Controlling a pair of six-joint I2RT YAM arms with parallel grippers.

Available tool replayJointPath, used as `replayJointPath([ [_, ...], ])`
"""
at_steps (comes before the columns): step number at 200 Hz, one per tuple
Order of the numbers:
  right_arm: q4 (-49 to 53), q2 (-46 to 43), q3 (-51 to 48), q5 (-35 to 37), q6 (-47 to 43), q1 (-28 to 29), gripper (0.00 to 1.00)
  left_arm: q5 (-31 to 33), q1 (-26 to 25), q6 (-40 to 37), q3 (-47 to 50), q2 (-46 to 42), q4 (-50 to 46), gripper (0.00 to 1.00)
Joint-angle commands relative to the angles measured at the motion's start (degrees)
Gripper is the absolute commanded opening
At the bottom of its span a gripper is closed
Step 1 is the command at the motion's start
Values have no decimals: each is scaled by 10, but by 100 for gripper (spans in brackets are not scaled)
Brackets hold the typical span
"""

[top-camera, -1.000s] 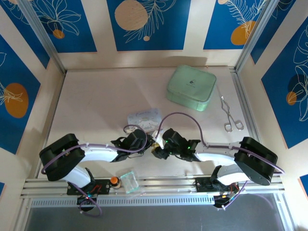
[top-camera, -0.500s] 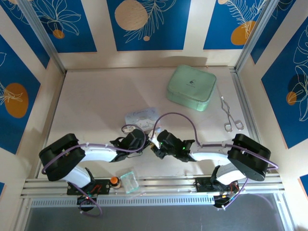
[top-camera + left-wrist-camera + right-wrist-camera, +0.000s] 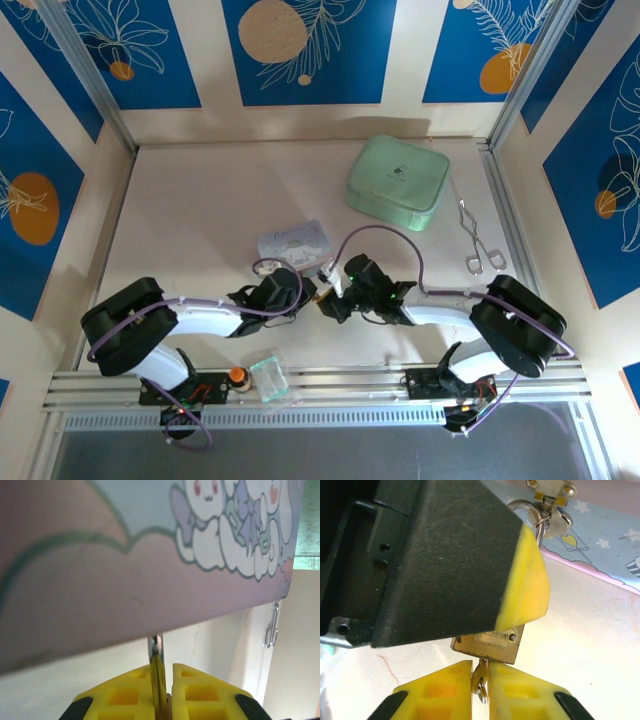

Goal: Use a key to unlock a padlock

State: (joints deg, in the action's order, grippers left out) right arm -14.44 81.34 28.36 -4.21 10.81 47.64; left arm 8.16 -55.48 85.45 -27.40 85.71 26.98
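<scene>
Currently your left gripper has its yellow moulded pads, each with square pockets, pressed together on a thin flat strip of brassy metal standing edge-on between them. From the right wrist you can see that this is the padlock, a small rectangular brass block with a dull stamped face. Most of it is hidden under the left arm's matte black finger and its smooth yellow tip. Directly below that block, your right gripper has its jaws closed on the key, a slim pale metal sliver whose blade meets the underside of the padlock. Lock and key are touching, right between the two sets of jaws. Above the left finger, the thin silvery shackle curves in a round loop up to a small shiny hasp on the tin. This is a glossy pale blue box printed with stars, and from the left wrist it shows white cartoon figures just beyond the left jaws. Farther past the jaws lie a mint-green rounded case and steel scissor-handled tongs, well apart from both grippers.
</scene>
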Motion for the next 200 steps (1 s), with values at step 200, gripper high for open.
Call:
replayJointPath([
  [200, 16, 26, -13, -45, 103, -109, 38, -69, -5, 13, 7, 7, -24, 0],
])
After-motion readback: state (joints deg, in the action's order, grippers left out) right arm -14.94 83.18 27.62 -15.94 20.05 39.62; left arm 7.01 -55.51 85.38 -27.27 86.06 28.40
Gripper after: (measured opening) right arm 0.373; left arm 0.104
